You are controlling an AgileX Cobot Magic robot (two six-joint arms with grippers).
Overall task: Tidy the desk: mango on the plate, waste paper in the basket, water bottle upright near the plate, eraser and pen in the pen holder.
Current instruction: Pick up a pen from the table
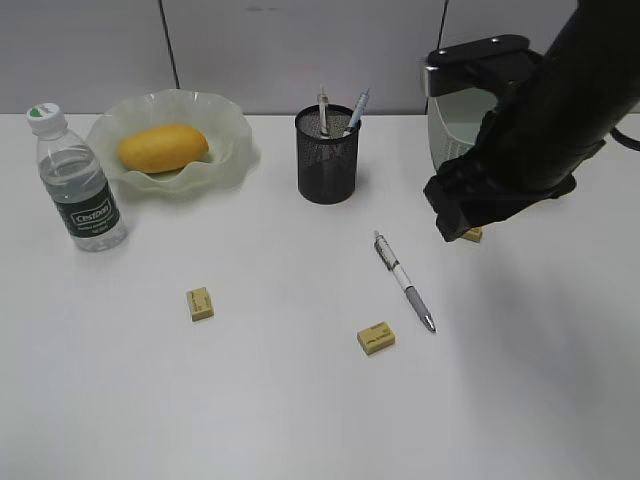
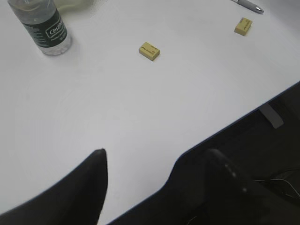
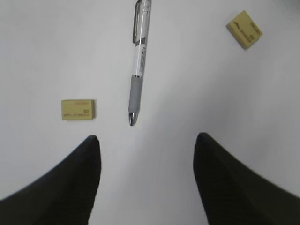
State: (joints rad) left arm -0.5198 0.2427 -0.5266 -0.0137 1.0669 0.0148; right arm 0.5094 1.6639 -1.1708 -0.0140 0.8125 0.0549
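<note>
Desk: smooth matt white top. Plate: translucent pale green, glassy, ruffled rim; mango: smooth yellow-orange skin. Pen holder: black metal mesh; water bottle: clear glossy plastic, white cap.

— What stands behind the desk?
— A pale grey wall of panels, split by two thin dark seams, one on the left and one further right.
— And the surface itself?
— Plain white, evenly lit, with only soft shadows.
— Anything below it?
— In the left wrist view the desk's front edge runs at a slant. Past it lies dark floor, with a small grey strip and thin cables.
</note>
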